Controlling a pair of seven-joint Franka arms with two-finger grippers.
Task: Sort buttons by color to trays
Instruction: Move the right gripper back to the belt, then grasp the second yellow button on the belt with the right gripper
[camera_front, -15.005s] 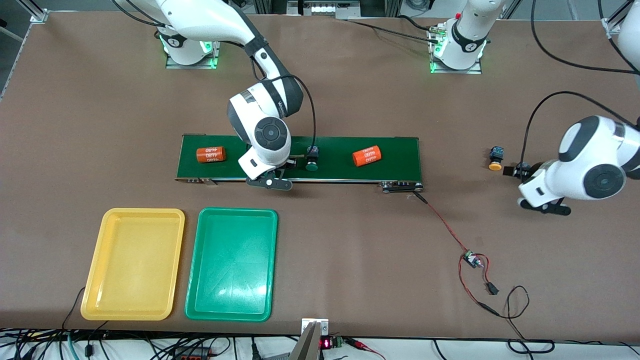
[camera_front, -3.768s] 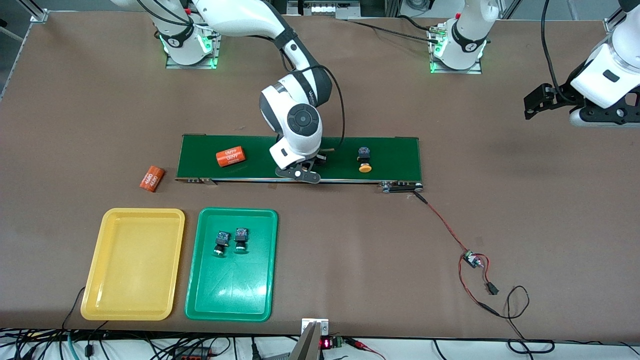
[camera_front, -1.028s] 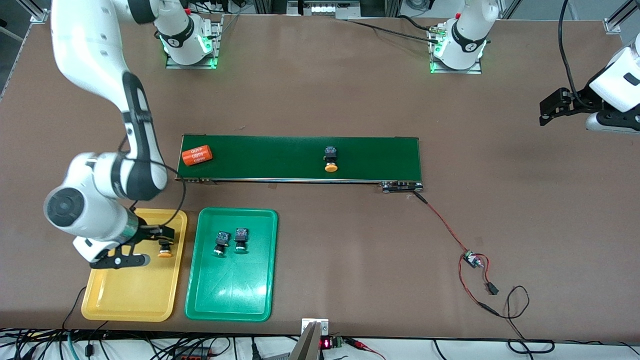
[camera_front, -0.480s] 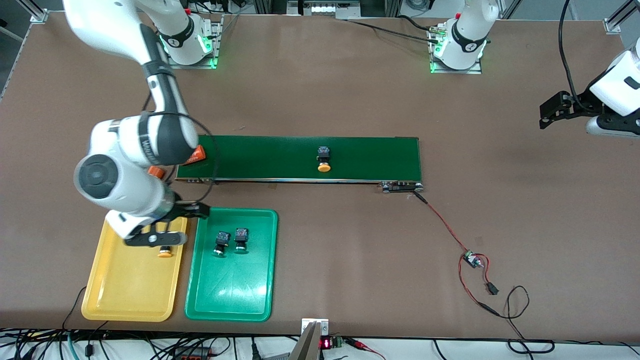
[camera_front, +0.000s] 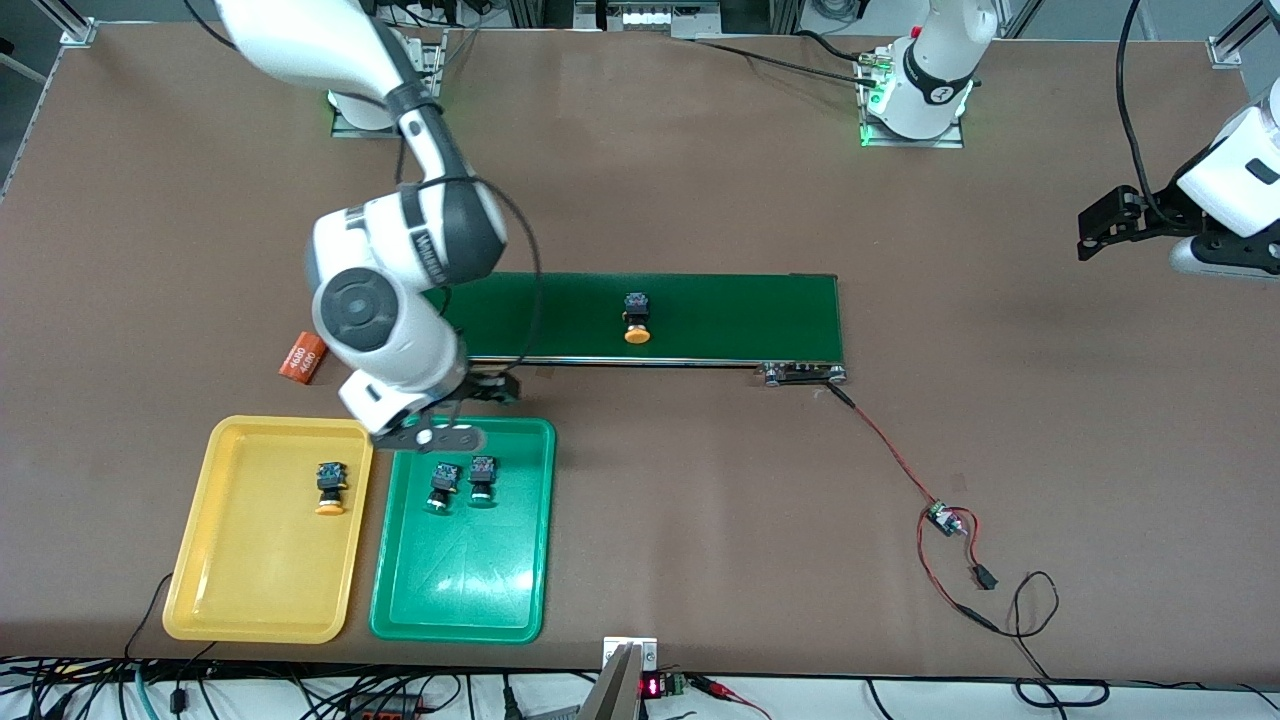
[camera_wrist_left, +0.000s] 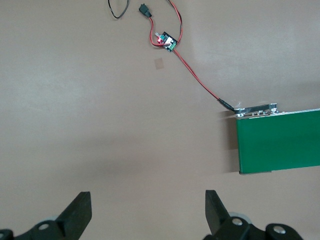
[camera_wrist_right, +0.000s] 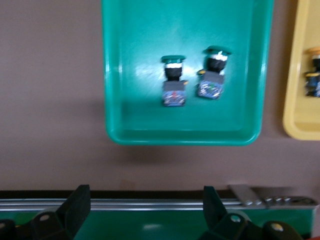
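The brown desk (camera_front: 700, 180) carries a long dark-green conveyor belt (camera_front: 730, 300). Nearer the front camera than the belt, toward the right arm's end, 2 shallow plastic trays with rounded corners sit side by side.

The yellow tray (camera_front: 262, 600) holds 1 push-button switch with an orange-yellow cap (camera_front: 330, 488). The green tray (camera_front: 460, 590) holds 2 switches with green caps (camera_front: 441, 486) and (camera_front: 481, 479), just beside each other. The 4th button, orange-yellow capped (camera_front: 636, 318), lies on the belt near its middle. An orange cylinder with white print (camera_front: 302, 359) lies on the desk off the belt's end.

The right claw (camera_front: 470, 410) hangs wide and empty between the belt's edge and the green tray. The left claw (camera_wrist_left: 147, 212), also wide and empty, waits over bare desk at the left arm's end.

These switches are likely light, rigid and hard plastic. The round cap looks slippery, so the squarer black-and-blue body seems the better place to pinch.
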